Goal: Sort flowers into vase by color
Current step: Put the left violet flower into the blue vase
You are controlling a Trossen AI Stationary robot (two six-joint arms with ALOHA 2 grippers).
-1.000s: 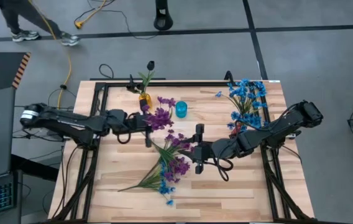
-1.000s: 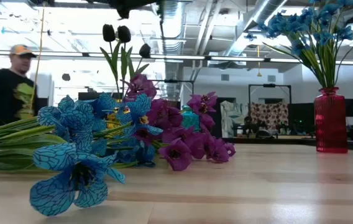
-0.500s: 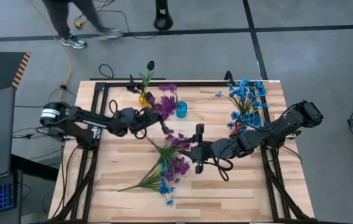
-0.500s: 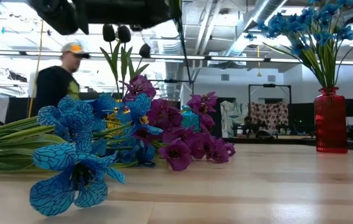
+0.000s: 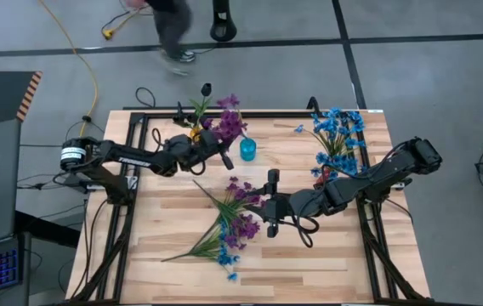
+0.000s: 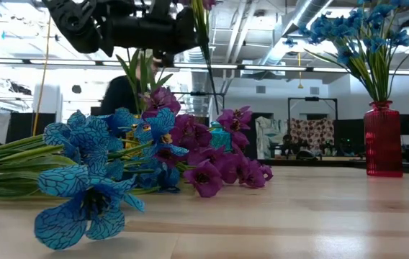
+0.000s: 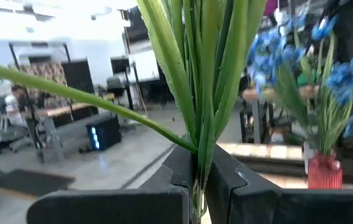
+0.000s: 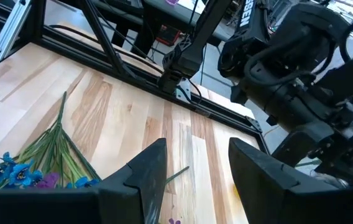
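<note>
My left gripper (image 5: pixel 218 156) is in the air near the table's far edge, shut on a purple sprig whose blossoms (image 5: pixel 229 125) hang beside the small yellow vase (image 5: pixel 197 134) and the teal vase (image 5: pixel 247 150). The yellow vase holds a dark-blossomed flower (image 5: pixel 206 88). A red vase (image 6: pixel 382 140) at the right holds the blue flowers (image 5: pixel 337 129). A pile of blue and purple sprigs (image 5: pixel 229 223) lies flat at the table's middle. My right gripper (image 5: pixel 260 207) is open at the pile's right side, touching nothing. My left gripper pinches the purple sprig's green stems (image 7: pixel 199 163) between its two fingers (image 7: pixel 176 168), below the leaves. The fingers come level from the table's left, across the stems. The sprig is lifted clear and stands nearly upright, its thin stem end (image 6: pixel 215 72) hanging below the gripper.
A black frame rail (image 5: pixel 250 113) runs along the far edge behind the vases. A person (image 5: pixel 169 21) walks on the floor beyond the table. Bare wood (image 5: pixel 326 255) lies at the near right.
My left gripper has carried the purple sprig toward the far edge, from above the pile over to the yellow and teal vases. The sprig has tipped more upright. The person beyond the table has walked from left to right.
</note>
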